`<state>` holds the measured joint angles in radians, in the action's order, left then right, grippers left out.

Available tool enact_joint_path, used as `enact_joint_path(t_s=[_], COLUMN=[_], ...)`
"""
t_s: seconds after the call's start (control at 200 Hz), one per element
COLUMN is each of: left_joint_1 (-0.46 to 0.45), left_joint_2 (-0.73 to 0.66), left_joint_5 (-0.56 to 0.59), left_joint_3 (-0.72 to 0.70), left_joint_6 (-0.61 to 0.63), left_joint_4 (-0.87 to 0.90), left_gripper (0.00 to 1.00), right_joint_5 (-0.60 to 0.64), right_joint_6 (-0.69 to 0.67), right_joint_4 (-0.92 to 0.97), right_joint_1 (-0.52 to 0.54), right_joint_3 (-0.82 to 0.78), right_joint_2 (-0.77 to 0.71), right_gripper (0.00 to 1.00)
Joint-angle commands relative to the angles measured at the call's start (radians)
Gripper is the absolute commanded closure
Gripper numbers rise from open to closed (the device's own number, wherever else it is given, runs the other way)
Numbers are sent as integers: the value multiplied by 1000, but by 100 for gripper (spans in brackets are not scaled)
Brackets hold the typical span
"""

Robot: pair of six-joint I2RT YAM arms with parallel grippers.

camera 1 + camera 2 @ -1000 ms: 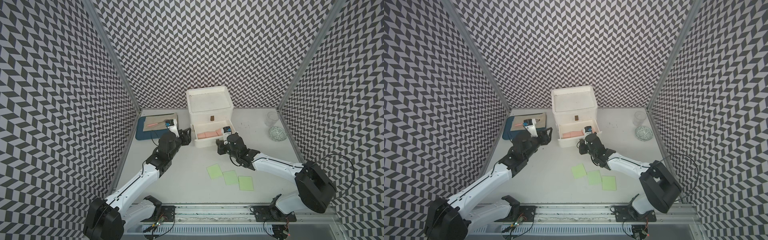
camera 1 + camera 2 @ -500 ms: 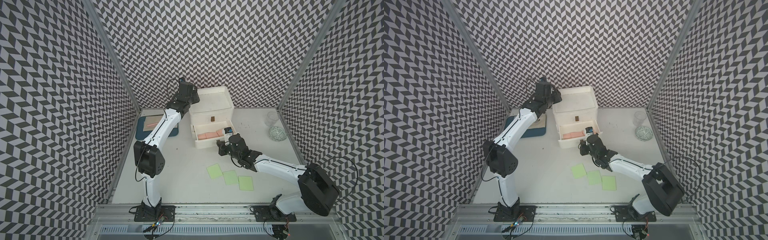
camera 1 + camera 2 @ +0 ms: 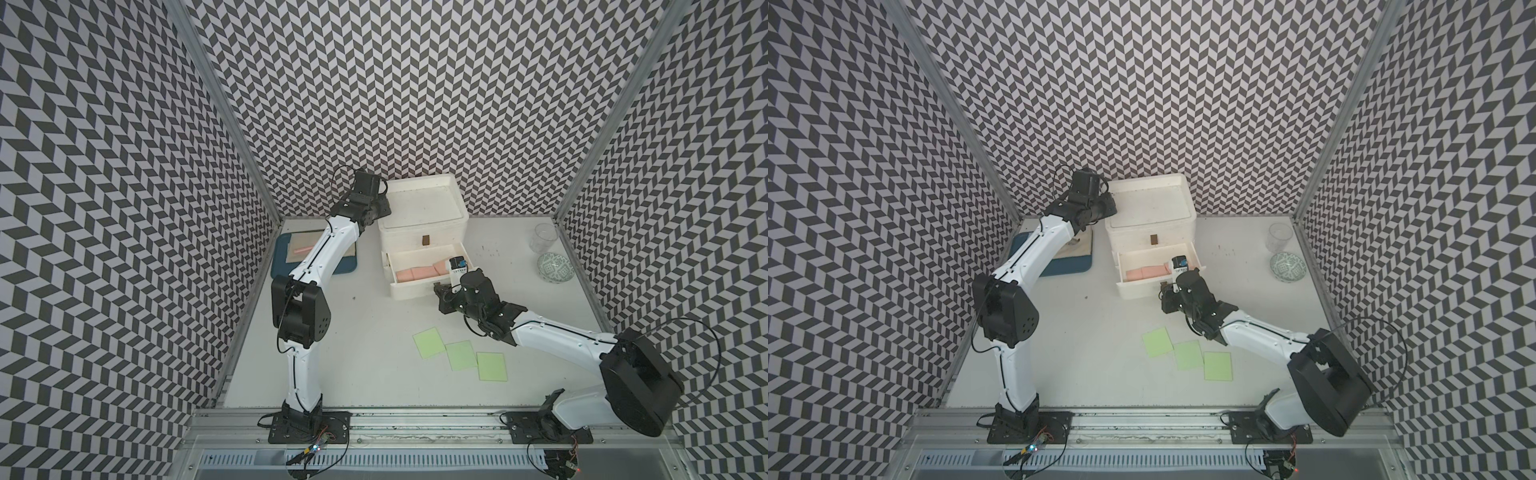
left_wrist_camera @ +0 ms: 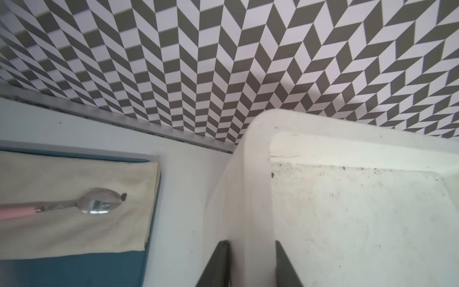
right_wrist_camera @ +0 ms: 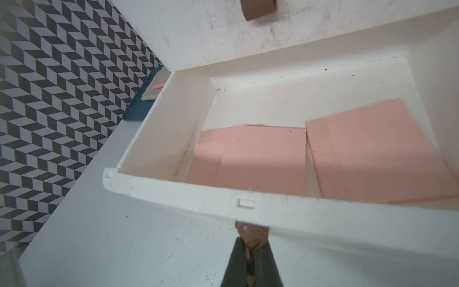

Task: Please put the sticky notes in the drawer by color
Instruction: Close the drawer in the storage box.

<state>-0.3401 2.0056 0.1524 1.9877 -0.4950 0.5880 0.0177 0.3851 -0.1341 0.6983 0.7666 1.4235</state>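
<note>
The white drawer unit (image 3: 419,230) stands at the back of the table. The drawer under its top one is pulled out, and three salmon-pink sticky notes (image 3: 415,273) (image 5: 260,159) lie in it. Three light green sticky notes (image 3: 428,342) lie in a row on the table in front. My right gripper (image 3: 438,286) (image 5: 251,246) is shut on the open drawer's brown tab handle (image 5: 250,232). My left gripper (image 3: 382,208) (image 4: 250,248) is at the unit's top left corner. Its two fingers clamp the raised rim (image 4: 250,186), one outside and one inside.
A blue tray (image 3: 345,266) with a beige cloth and a pink-handled spoon (image 4: 99,203) lies left of the unit, under my left arm. A clear glass (image 3: 544,237) and a patterned bowl (image 3: 555,268) stand at the back right. Patterned walls close in three sides.
My left arm has moved from beside the open drawer to the unit's top left corner, and its jaws have closed on the rim. The right gripper has stayed on the handle.
</note>
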Motion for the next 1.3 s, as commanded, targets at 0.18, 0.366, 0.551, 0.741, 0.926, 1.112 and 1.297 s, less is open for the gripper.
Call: enact_joint_path(t_s=[0.18, 0.366, 0.551, 0.741, 0.926, 1.112, 1.297], left_joint_1=[-8, -17, -67, -119, -146, -150, -155], left_joint_2=[-66, -80, -83, -106, -154, -207, -230], left_joint_5=[-138, -164, -135, -101, -82, -75, -86], left_joint_3=[-158, -146, -70, -61, -128, -183, -206], left_joint_6=[21, 47, 80, 86, 84, 82, 72], left_joint_4=[25, 49, 142, 221, 220, 214, 202], left_gripper=[100, 99, 98, 97, 97, 97, 95], right_joint_5=[2, -31, 76, 11, -70, -6, 51], right_joint_6=[-9, -17, -48, -14, 50, 77, 104], right_joint_4=[-154, -158, -153, -177, -286, -404, -603], right_joint_1=[-8, -8, -36, -79, -77, -76, -66], right_joint_3=[138, 213, 232, 232, 176, 99, 10], right_joint_2=[54, 86, 82, 98, 118, 105, 110], right_gripper=[94, 94, 94, 94, 94, 92, 90])
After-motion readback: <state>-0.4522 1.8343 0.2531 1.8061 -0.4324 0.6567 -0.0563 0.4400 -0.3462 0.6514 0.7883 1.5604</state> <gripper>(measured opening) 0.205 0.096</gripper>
